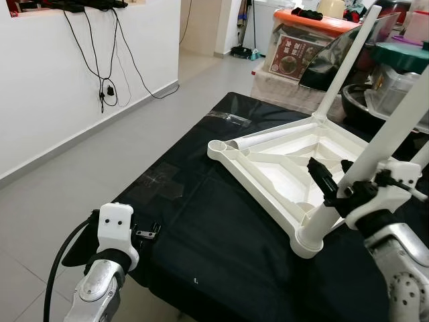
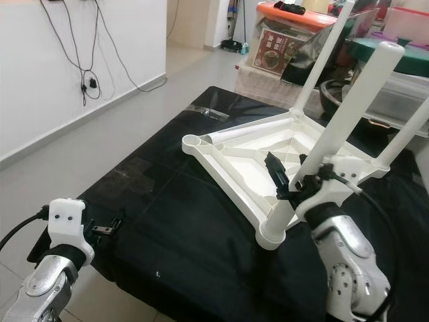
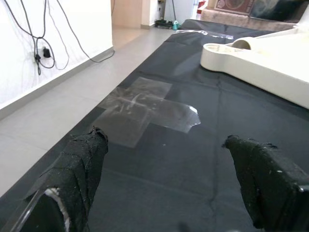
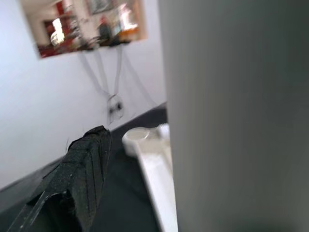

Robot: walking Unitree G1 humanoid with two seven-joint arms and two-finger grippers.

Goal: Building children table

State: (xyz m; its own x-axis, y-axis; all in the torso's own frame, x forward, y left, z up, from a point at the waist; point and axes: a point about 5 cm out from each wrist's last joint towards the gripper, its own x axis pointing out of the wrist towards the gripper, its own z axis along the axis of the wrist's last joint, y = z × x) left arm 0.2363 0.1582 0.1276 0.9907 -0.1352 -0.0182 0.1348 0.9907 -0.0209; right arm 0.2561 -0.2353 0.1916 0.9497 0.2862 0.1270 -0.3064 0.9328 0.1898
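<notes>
Black cloth-covered work surface (image 1: 221,241): right gripper (image 1: 335,182) open round near white plastic leg (image 1: 375,151), axis upright in upturned white tabletop (image 1: 268,157); left gripper (image 3: 169,179) spread, idle.

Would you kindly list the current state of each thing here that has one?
table top: upside down on the black cloth.
near leg: standing in its corner socket.
far leg: upright in its socket.
left corner socket: empty.
right gripper: around the near leg.
left gripper: open, holding nothing.
</notes>
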